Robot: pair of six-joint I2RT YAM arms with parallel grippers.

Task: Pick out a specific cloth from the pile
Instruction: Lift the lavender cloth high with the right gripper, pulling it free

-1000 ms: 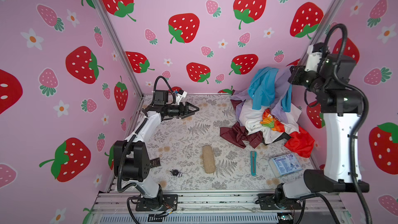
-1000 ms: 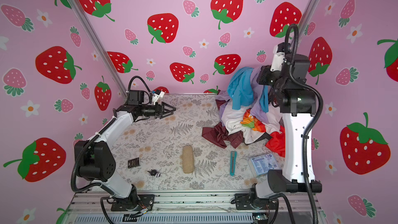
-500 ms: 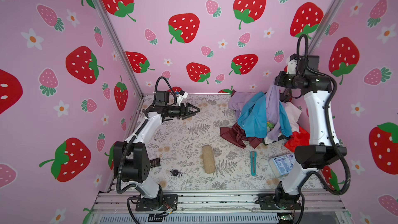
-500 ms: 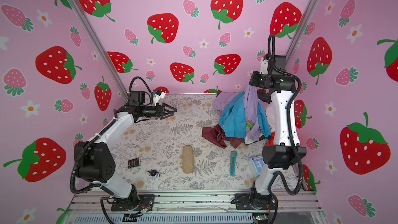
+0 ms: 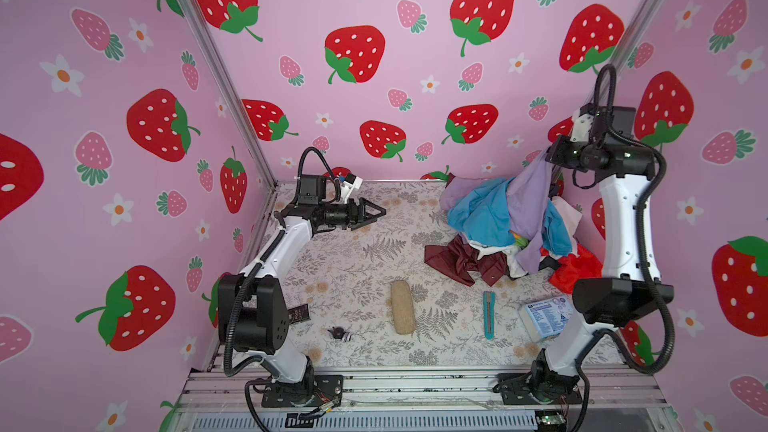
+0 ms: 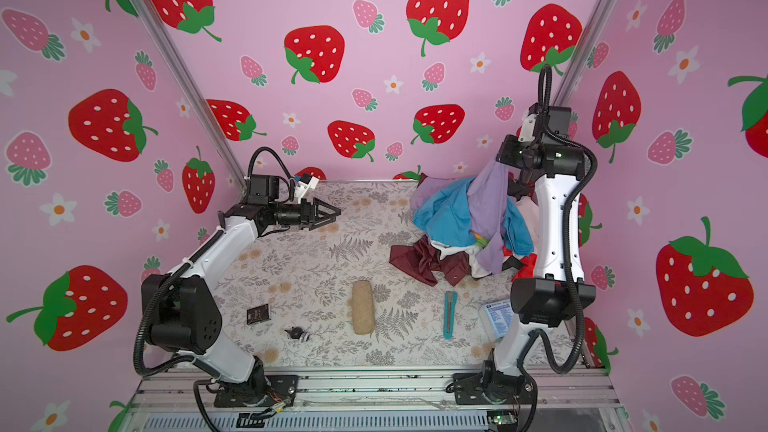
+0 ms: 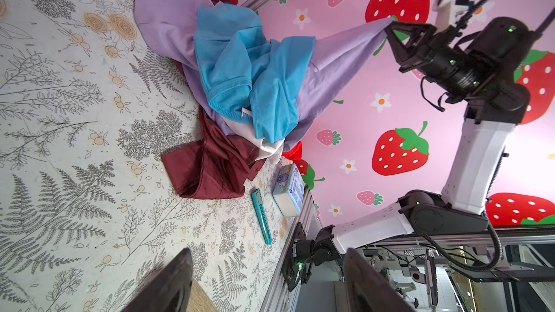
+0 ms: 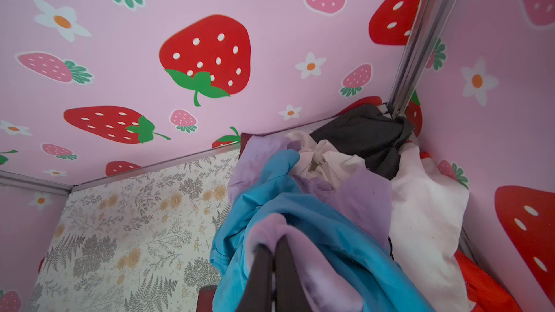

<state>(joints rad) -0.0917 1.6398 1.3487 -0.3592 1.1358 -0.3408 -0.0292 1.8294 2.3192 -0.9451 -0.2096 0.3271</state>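
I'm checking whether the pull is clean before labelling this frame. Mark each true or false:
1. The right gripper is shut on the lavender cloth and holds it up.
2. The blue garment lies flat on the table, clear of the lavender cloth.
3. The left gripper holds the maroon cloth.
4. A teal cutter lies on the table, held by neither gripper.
1. True. The right gripper pinches a corner of the lavender cloth above the pile.
2. False. The blue garment hangs draped over the lifted cloth.
3. False. The left gripper is open, empty and away from the pile; the maroon cloth lies on the table.
4. True. The teal cutter lies untouched.
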